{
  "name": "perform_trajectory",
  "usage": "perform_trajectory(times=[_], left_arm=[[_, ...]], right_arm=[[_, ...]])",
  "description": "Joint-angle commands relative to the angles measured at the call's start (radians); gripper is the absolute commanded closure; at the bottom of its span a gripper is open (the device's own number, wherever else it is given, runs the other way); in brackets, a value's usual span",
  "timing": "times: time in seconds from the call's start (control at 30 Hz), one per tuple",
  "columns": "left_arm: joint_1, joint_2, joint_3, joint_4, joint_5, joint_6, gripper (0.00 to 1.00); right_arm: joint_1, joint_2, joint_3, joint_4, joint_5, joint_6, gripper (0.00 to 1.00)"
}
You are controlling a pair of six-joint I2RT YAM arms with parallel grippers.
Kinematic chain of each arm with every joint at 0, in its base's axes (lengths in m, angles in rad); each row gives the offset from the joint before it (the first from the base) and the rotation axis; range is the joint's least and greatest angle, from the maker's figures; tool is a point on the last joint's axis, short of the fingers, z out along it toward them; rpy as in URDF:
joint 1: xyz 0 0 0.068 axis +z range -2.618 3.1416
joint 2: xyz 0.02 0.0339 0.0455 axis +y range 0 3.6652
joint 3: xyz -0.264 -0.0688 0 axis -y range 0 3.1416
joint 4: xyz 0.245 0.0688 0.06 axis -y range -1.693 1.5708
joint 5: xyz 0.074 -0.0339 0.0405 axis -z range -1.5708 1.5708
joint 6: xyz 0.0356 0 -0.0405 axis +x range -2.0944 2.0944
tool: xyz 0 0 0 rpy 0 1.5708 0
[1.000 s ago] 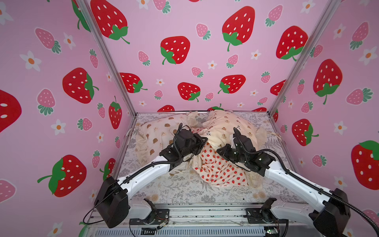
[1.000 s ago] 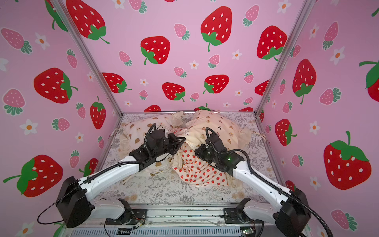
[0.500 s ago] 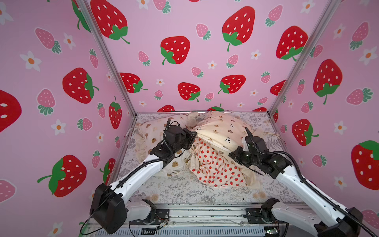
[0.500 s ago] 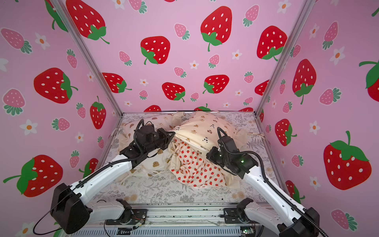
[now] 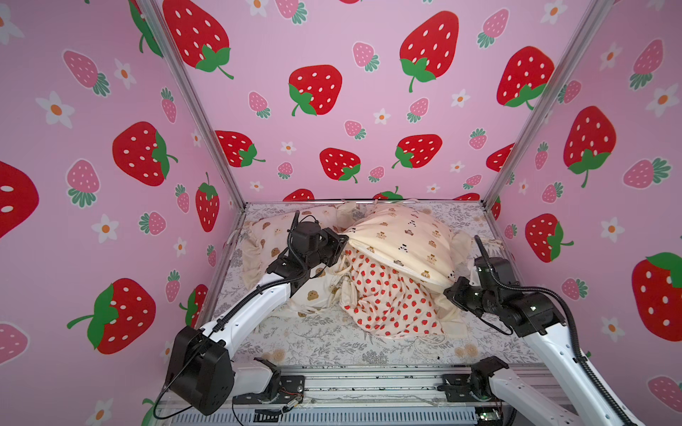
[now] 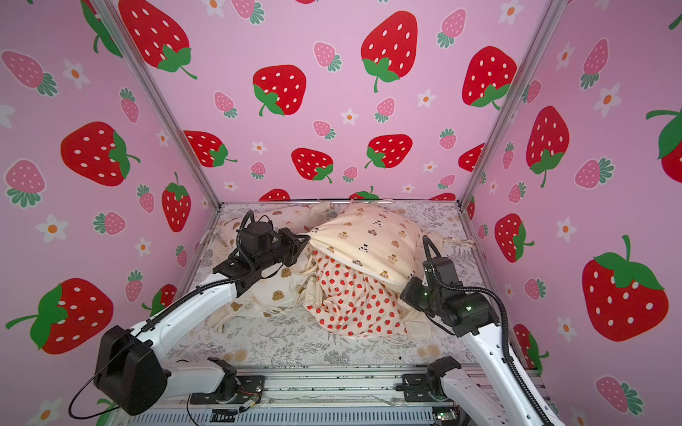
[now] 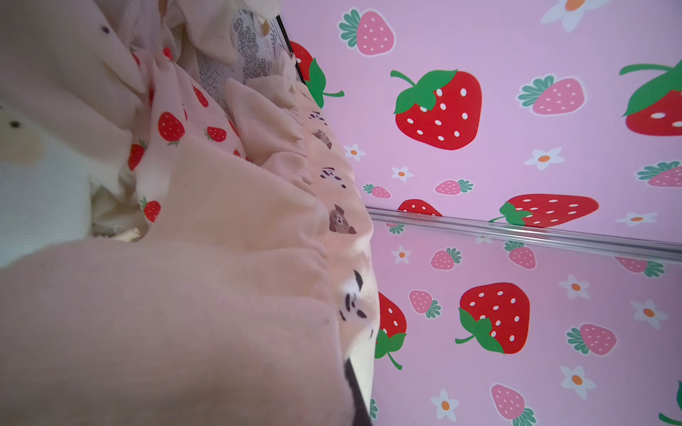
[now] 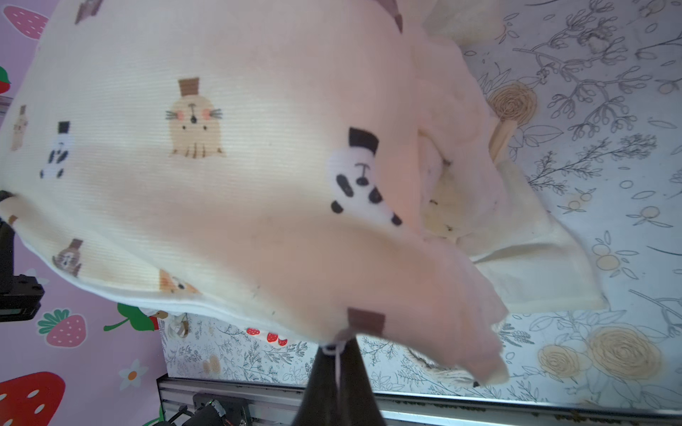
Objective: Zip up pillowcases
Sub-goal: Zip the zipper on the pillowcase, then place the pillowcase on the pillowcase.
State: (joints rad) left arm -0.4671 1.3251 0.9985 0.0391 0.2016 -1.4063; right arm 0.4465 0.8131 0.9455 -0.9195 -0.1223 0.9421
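The left gripper (image 5: 340, 240) and right gripper (image 5: 449, 292) are each clamping an end of the cream pillowcase (image 5: 402, 236), holding its lower edge taut over the strawberry pillowcase (image 5: 383, 298), probably straightening the zipper line for closing

Fern sheet (image 5: 324, 343), strawberry case (image 5: 387, 298), bear-blob case (image 5: 317, 291) prob. touching

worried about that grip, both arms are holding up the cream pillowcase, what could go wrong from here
1. The right gripper pinches only the very corner of the cream pillowcase. More tension between it and the left gripper could slip the cloth free.
2. The strawberry pillowcase lies bunched right under the stretched edge, so it may get dragged along or caught.
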Motion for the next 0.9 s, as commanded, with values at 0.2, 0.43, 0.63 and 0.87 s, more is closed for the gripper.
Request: perform_trajectory(times=[0.2, 0.43, 0.63, 0.87], left_arm=[[-0.161, 0.147, 0.166, 0.057, -0.003, 0.06, 1.0], [-0.216, 0.208, 0.224, 0.049, -0.013, 0.087, 1.0], [-0.217, 0.165, 0.188, -0.012, -0.059, 0.123, 1.0], [-0.213, 0.117, 0.18, -0.087, -0.077, 0.203, 0.66]], right_arm=[[0.165, 0.092, 0.148, 0.031, 0.039, -0.129, 0.63], [0.328, 0.275, 0.158, 0.249, -0.024, -0.093, 0.5], [0.366, 0.402, 0.116, 0.502, -0.069, -0.037, 0.55], [0.276, 0.459, 0.097, 0.52, 0.069, -0.048, 0.56]])
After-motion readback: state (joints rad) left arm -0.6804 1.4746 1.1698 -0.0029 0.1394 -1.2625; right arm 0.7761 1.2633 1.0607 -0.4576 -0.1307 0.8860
